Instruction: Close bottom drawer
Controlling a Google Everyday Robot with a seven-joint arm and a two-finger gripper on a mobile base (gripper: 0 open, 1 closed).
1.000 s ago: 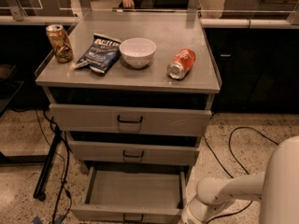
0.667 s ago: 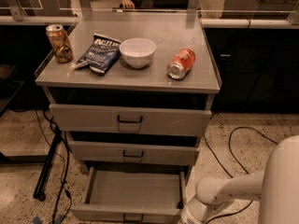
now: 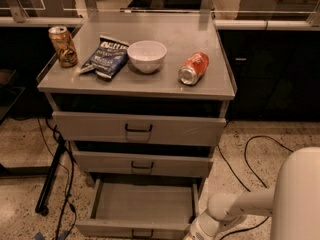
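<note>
With the pulled-out grey metal bottom drawer (image 3: pixel 142 204) seemingly just left of the gripper (image 3: pixel 194 234), whose open-or-closed state I cannot tell, push the lowest of 3 fronts squarely inward.

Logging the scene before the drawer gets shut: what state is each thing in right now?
bottom drawer: pulled out, tray empty.
middle drawer: pushed in.
top drawer: pushed in.
gold can: upright.
red can: lying on its side.
bowl: upright, looks empty.
chip bag: lying flat.
gripper: out of view below the bottom edge, past the arm, by the bottom drawer's right front corner.
</note>
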